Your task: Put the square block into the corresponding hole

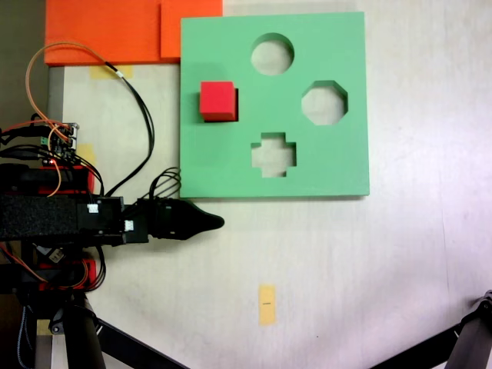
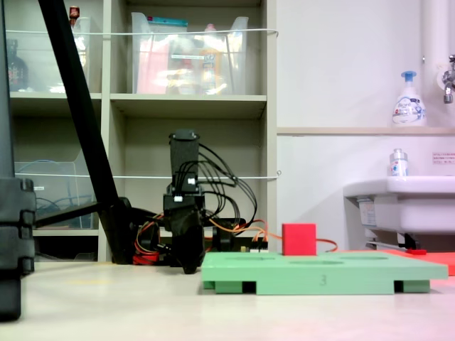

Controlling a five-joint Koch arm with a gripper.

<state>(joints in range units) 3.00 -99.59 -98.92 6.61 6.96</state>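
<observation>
The square block, a small red cube, stands in the left part of the green foam board. A thin dark strip shows along the cube's right side, and the corresponding hole is otherwise covered by the cube. Seen from the side, the cube rises above the board's top; how deep it sits cannot be told. My gripper lies low over the table just off the board's lower left corner, pointing right. It is shut with nothing in it and well apart from the cube. It also appears head-on left of the board.
Round, octagonal and cross-shaped cut-outs sit in the board. Orange foam sheets lie at the top left, wires loop left of the board, and a yellow tape mark sits on the table. Tripod legs cross the bottom corners.
</observation>
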